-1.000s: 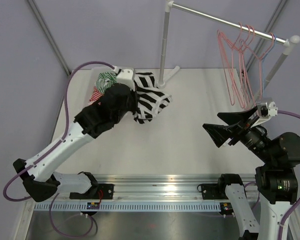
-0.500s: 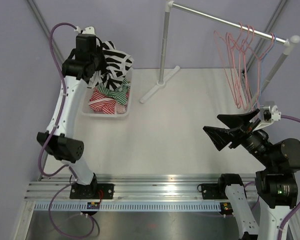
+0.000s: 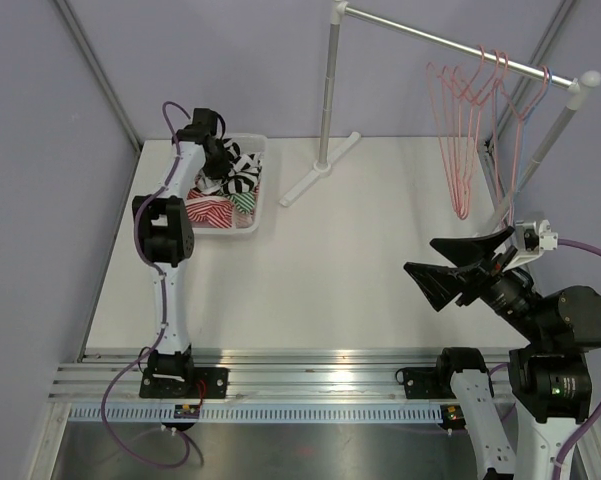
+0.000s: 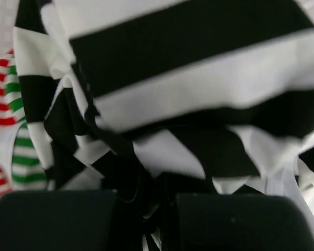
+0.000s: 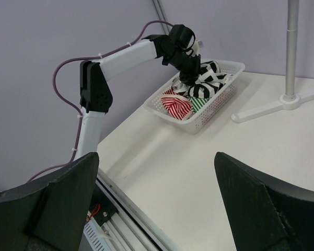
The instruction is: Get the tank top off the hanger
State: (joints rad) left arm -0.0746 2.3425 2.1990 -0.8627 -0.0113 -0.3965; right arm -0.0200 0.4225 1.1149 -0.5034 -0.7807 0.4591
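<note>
left fingers: clamped on striped tank top, in basket | right fingers: spread wide, empty

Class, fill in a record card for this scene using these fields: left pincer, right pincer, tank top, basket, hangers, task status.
left pincer: shut on the black-and-white striped tank top, down at the white basket
right pincer: open, empty, held in the air at the right
tank top: off any hanger, bunched in the basket
basket: also holds a red-striped garment and a green-striped garment
hangers: pink wire, hanging bare on the rail
task status: top is off the hanger, not yet released
</note>
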